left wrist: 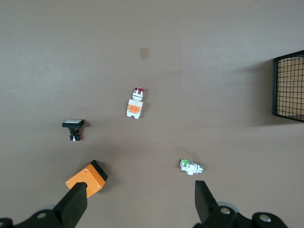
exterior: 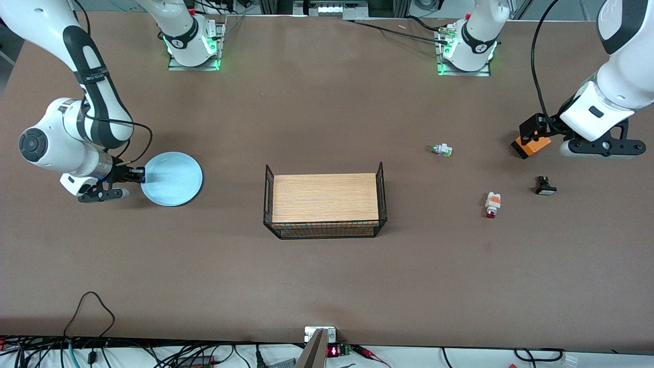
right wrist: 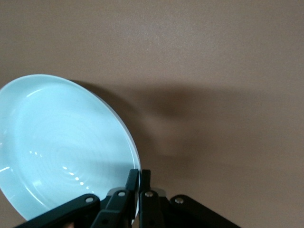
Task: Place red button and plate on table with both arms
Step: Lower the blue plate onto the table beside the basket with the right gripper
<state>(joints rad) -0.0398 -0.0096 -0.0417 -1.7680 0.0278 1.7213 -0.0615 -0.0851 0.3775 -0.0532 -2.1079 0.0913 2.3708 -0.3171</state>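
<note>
Red button (exterior: pixel 492 204) lies free on the brown table (exterior: pixel 327 276) under the spread-fingered left gripper (left wrist: pixel 140 204), while the right gripper (right wrist: pixel 138 183) pinches the pale blue plate's (exterior: pixel 171 179) rim, release seemingly left.

surface: matte brown table (exterior: pixel 317 117) | near edge: white strip – tangled black cables (exterior: pixel 92 352) | light: even – soft shadows

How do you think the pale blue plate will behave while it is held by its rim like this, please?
The plate looks rigid and glossy, so it will probably keep its shape but could slip. The right gripper is shut on just one spot of the thin rim, so the plate may well sag or pivot. It seems ceramic-like, so likely fragile if dropped on the table.
</note>
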